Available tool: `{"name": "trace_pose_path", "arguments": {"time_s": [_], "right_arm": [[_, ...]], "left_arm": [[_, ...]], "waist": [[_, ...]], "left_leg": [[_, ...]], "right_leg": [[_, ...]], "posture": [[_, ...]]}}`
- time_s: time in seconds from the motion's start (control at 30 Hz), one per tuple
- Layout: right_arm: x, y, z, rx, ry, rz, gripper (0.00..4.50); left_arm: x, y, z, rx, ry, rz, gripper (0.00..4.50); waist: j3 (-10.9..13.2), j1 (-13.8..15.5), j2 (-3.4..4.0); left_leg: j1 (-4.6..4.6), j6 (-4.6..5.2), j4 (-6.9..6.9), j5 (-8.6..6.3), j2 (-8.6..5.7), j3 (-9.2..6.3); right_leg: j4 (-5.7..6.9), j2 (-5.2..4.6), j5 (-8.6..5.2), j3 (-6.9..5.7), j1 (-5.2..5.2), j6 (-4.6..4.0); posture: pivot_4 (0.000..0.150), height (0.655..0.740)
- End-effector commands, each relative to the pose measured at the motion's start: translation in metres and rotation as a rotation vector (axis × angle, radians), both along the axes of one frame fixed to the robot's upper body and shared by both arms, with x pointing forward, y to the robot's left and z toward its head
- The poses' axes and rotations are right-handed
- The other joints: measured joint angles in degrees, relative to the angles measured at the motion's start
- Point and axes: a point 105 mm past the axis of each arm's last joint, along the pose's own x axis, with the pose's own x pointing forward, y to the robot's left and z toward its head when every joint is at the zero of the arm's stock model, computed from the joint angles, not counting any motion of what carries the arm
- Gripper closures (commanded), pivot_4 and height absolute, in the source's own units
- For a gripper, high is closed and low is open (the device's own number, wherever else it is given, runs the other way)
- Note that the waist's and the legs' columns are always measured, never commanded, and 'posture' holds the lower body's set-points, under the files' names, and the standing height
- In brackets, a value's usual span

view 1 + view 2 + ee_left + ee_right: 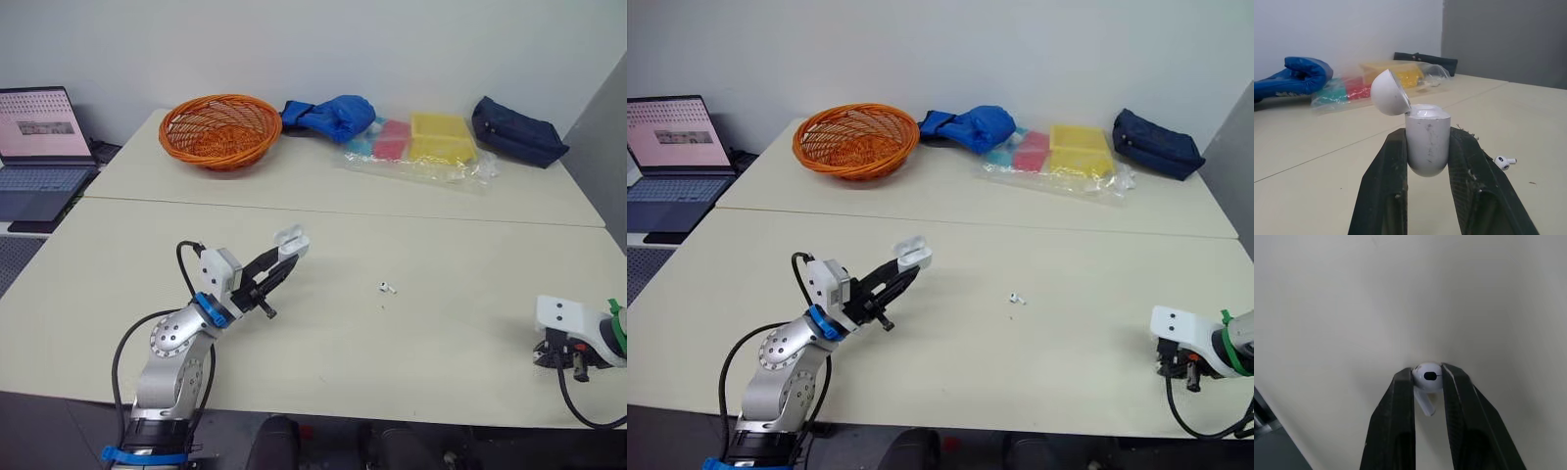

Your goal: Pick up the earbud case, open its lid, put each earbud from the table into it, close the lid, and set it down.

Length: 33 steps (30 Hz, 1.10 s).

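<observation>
My left gripper [284, 257] is shut on the white earbud case [1426, 142], holding it upright above the table left of centre. The case's lid [1390, 92] stands open, hinged back. One white earbud [388, 288] lies on the table in the middle, also seen past the case as the earbud [1504, 161]. My right gripper [1428, 374] is low at the table's near right edge, pointing down at the tabletop and shut on a second white earbud [1427, 382], whose stem hangs between the fingers [1400, 401].
On the far table stand an orange wicker basket [220, 129], a blue glove [331, 116], a clear bag with coloured boxes [421, 145] and a dark blue pouch [517, 131]. A laptop [39, 147] is open at the far left.
</observation>
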Motion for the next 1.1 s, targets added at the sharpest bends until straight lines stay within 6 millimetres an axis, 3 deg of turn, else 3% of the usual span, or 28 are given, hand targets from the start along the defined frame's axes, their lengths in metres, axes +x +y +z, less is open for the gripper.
{"name": "trace_pose_path", "arguments": {"time_s": [0.03, 0.13, 0.27, 0.37, 0.5, 0.63, 0.8, 1.1], "right_arm": [[0.020, 0.091, 0.073, 0.372, -0.195, 0.154, 4.09], [0.030, 0.142, 0.116, 0.639, -0.346, 0.160, 4.09], [0.032, 0.189, 0.147, 0.866, -0.434, 0.122, 4.09], [0.038, 0.215, 0.176, 1.045, -0.531, 0.095, 4.09], [0.039, 0.232, 0.196, 1.197, -0.590, 0.075, 4.09], [0.050, 0.251, 0.185, 1.179, -0.660, 0.048, 4.09], [0.058, 0.260, 0.175, 1.159, -0.664, 0.028, 4.09], [0.076, 0.251, 0.154, 1.081, -0.706, -0.085, 4.09]], "left_arm": [[0.004, -0.009, 0.018, -0.007, -0.077, -0.044, 3.73], [0.010, -0.014, 0.025, -0.032, -0.084, -0.053, 3.73], [0.023, -0.018, 0.039, -0.099, -0.090, -0.050, 3.73], [0.027, -0.024, 0.047, -0.107, -0.108, -0.078, 3.73], [0.031, -0.032, 0.056, -0.112, -0.133, -0.092, 3.73], [0.039, -0.038, 0.059, -0.124, -0.137, -0.099, 3.73], [0.040, -0.045, 0.058, -0.104, -0.159, -0.121, 3.73], [0.035, -0.049, 0.056, -0.128, -0.168, -0.141, 3.73]], "waist": [[0.23, -0.95, 0.26], [0.20, -0.90, 0.20], [0.20, 0.21, 0.20], [0.20, 0.52, 0.24], [0.19, 0.64, 0.24], [0.19, 0.61, 0.24], [0.19, 0.50, 0.25], [0.19, 0.51, 0.25]], "left_leg": [[-0.02, -0.03, 0.11, -0.03, -0.02, -0.14], [0.02, -0.03, 0.07, -0.01, -0.11, -0.34], [-0.10, -0.04, 0.00, -0.01, 0.04, -0.39], [-0.49, -0.04, 0.01, -0.02, 0.01, -0.29], [-0.87, -0.04, 0.06, -0.02, -0.02, -0.26], [-0.88, -0.03, 0.06, -0.01, -0.02, -0.25], [-0.86, -0.01, 0.11, 0.00, 0.01, -0.26], [-0.87, -0.01, 0.10, 0.00, 0.03, -0.26]], "right_leg": [[0.09, 0.11, 0.27, 0.07, -0.08, 0.22], [0.23, 0.25, 0.30, -0.05, -0.06, 0.26], [0.23, 0.34, 0.16, -0.14, -0.07, 0.13], [0.26, 0.35, 0.16, -0.11, -0.43, 0.15], [0.26, 0.31, 0.21, -0.09, -0.79, 0.23], [0.27, 0.32, 0.21, -0.10, -0.81, 0.24], [0.35, 0.37, 0.23, -0.08, -0.83, 0.23], [0.33, 0.39, 0.23, -0.07, -0.84, 0.23]], "posture": [[0.150, 0.7400], [0.150, 0.7400], [0.150, 0.7400], [0.150, 0.7400], [0.150, 0.7400], [0.150, 0.7400], [0.150, 0.7400], [0.150, 0.7400]]}}
